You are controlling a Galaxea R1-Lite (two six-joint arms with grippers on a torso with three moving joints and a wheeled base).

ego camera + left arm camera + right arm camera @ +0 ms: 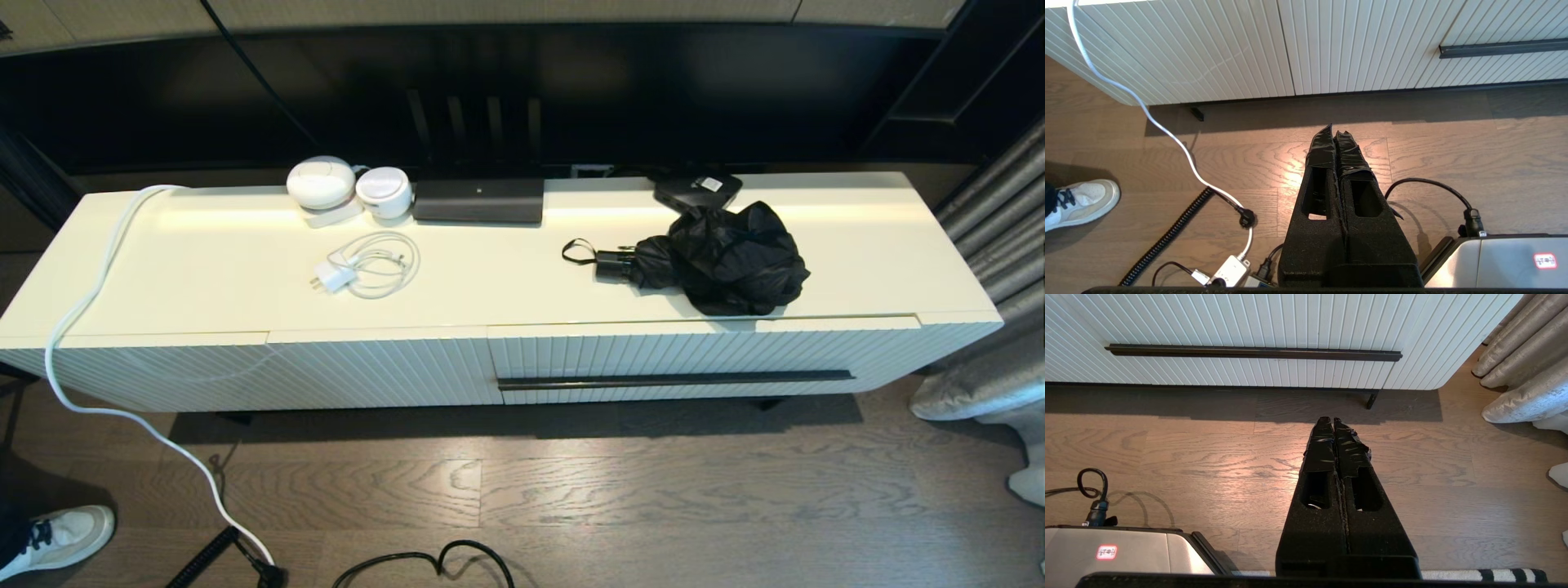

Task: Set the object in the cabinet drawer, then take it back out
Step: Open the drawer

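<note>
Umbrella [722, 257] sits near the cabinet top's front right edge, drawer [678, 359] below closed. Your left gripper [1334, 132] and right gripper [1330, 421] hang over the floor, both pinched closed, empty. Risk: loose canopy snags or slips when grabbed.

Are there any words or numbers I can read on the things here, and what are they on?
No text here is clear enough to read.
White label on the flat black box: too small to read.
Small light mark on the dark rectangular box: too small to read.
Red-edged sticker on the grey robot base: characters too blurred to read.
Umbrella and drawer: no text seen.
</note>
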